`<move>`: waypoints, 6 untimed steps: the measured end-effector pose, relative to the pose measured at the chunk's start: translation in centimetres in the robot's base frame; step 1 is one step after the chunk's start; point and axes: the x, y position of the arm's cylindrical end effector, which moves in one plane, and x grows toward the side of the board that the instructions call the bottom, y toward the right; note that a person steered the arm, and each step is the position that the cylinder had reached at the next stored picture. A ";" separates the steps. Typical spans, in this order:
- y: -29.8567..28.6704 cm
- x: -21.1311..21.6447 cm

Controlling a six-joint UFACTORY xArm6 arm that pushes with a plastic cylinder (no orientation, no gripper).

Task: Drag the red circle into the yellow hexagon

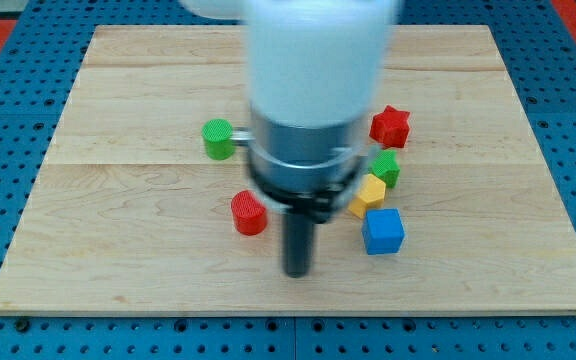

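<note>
The red circle (pixel 249 213) lies on the wooden board (pixel 118 230) a little left of centre. The yellow hexagon (pixel 368 195) lies to its right, partly behind the arm, touching the blue cube (pixel 383 231) below it and the green block (pixel 386 167) above it. My tip (pixel 297 272) is below and to the right of the red circle, apart from it, and left of the blue cube.
A green circle (pixel 218 138) lies at the upper left of the arm. A red star (pixel 390 126) lies at the upper right, above the green block. The arm's white and grey body (pixel 313 100) hides the board's middle.
</note>
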 end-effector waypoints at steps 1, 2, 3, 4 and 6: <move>-4.3 -3.7; -4.7 -6.4; -10.6 -7.9; -3.3 -10.3; 8.7 -7.9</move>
